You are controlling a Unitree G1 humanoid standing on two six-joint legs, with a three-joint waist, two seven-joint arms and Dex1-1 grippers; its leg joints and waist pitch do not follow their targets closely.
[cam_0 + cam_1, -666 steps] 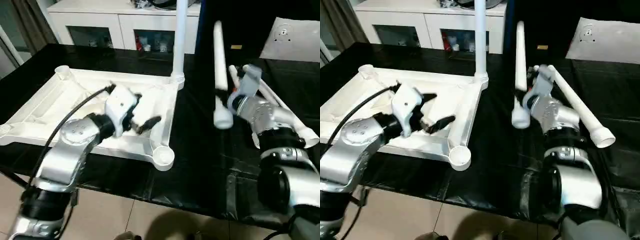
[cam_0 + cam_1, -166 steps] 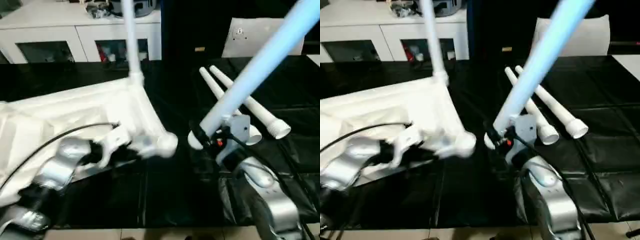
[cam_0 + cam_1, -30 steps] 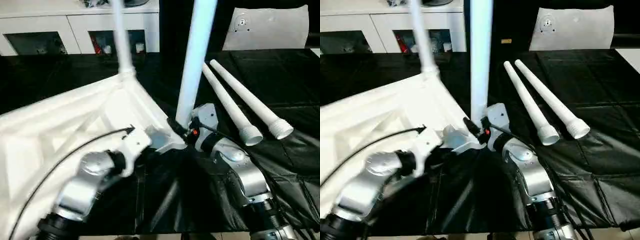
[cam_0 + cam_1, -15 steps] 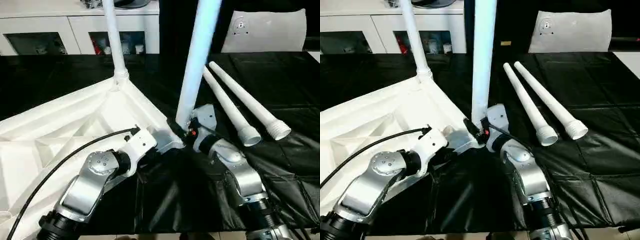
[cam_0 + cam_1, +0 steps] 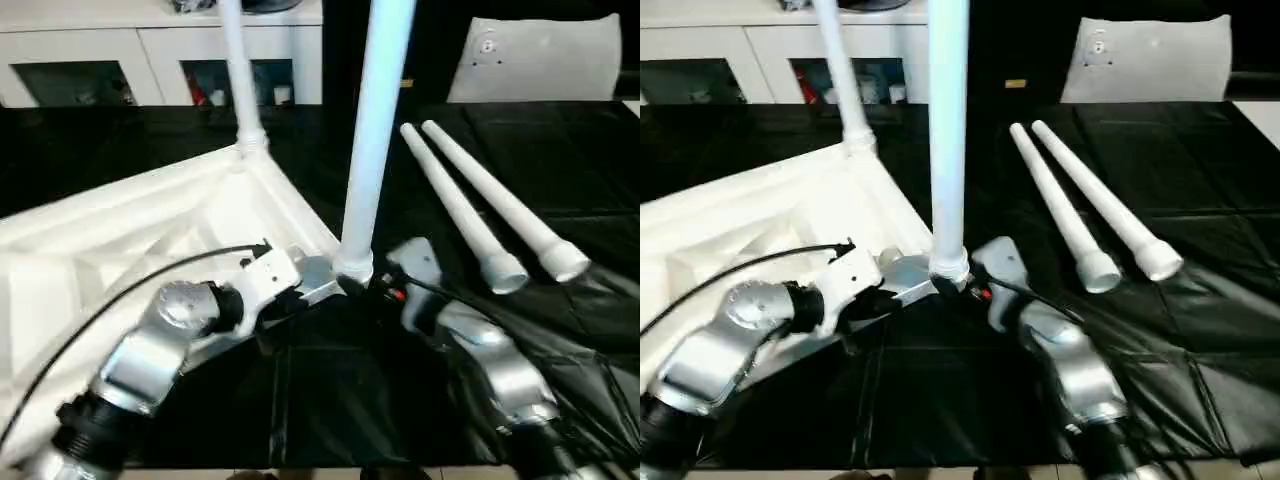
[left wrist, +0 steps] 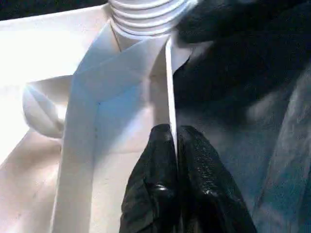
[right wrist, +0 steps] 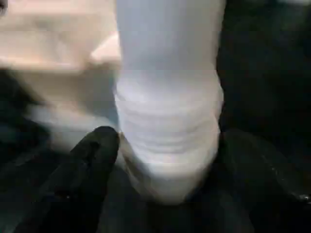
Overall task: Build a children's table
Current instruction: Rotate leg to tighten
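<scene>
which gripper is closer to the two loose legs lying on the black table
Right. The right gripper sits at the base of the upright leg, just beside the two loose legs. The left gripper pinches the tabletop rim, farther away.

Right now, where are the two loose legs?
The two loose legs lie side by side on the black table, on the robot's right, beyond the right gripper, wide ends toward the robot.

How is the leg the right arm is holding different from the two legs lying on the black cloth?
The held leg stands upright at the tabletop's near corner; the two loose legs lie flat, side by side. The right gripper has its jaws around the held leg's ribbed end; nothing touches the loose ones. All are white tapered tubes.
</scene>
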